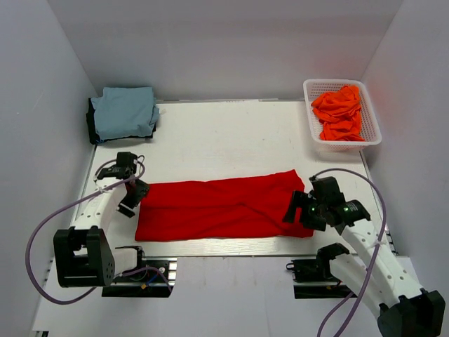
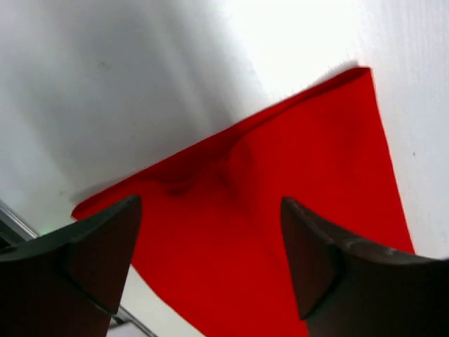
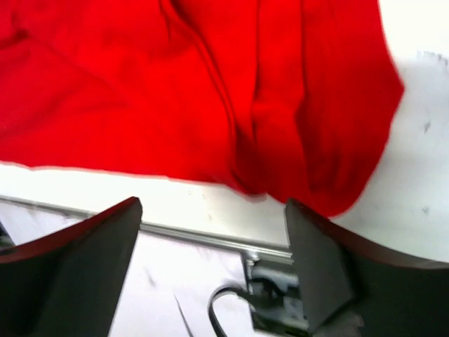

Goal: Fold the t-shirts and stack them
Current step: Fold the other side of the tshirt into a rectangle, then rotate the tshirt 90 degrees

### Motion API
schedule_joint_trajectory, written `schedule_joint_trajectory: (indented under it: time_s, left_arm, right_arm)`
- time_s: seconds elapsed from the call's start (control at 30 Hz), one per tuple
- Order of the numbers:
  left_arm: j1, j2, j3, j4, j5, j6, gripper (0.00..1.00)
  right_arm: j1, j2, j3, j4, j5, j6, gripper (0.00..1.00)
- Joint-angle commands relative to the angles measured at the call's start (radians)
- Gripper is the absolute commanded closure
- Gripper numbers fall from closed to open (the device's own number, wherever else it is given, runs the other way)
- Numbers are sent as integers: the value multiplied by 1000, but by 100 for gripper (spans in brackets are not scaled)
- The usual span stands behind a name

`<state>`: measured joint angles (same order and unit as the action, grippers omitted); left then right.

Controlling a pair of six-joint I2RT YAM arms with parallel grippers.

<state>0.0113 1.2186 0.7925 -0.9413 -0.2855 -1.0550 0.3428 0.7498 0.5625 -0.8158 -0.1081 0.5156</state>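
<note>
Starting at the far left corner of the table (image 1: 231,133), a light blue t-shirt (image 1: 126,111) lies folded into a compact square well away from the working area, and I take it to be the top of the stack. Nearer the front, the left gripper (image 1: 132,199) sits at the left short end of the red t-shirt (image 1: 224,208). Its fingers (image 2: 84,253) are spread wide with nothing between them, and its wrist view looks past them onto the shirt's corner lying flat on the white surface, so the cloth is not gripped here. The red t-shirt stretches across the front middle of the table as a long narrow band, apparently folded lengthwise, with overlapping layers and creases showing in the right wrist view. Lying along the line between the two arms, it offers one short end to each side, which would suit bringing the ends together for a crosswise fold. The right gripper (image 1: 293,208) is at the right end of the band, just inside the table's front edge, its fingers (image 3: 77,260) likewise apart and empty above the rumpled hem. At the far right corner a white mesh basket (image 1: 370,135) holds crumpled orange t-shirts (image 1: 340,112), not yet folded, probably kept there out of the way until their turn
</note>
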Motion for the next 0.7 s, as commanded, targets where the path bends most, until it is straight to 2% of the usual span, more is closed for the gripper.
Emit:
schedule_joint_trajectory:
  time_s: [0.0,0.07,0.2,0.23,0.33,0.4,0.5,0.67]
  left_arm:
    - [4,-10,72,-99,-60,-52,8]
    - [4,-19,115,-108,-35,-53,0]
    - [-17,-28,163,-13,34,5,0]
    - [-17,-19,163,63,110,32,0]
    - [-17,15,110,213,272,104,0]
    - [-27,76,88,263,357,124,0]
    - [-49,160,48,312,379,133,0]
    - [-60,229,-19,293,322,133,0]
  right_arm:
    - [4,-59,48,-65,-9,6,10]
    - [2,-55,88,-69,15,-11,10]
    - [4,32,120,62,-54,-34,10]
    - [4,83,122,155,-65,-35,10]
    - [8,173,128,294,-61,-81,10]
    - [13,239,131,366,-73,-81,10]
    - [22,361,129,437,-93,-36,10]
    - [21,560,160,487,-52,6,10]
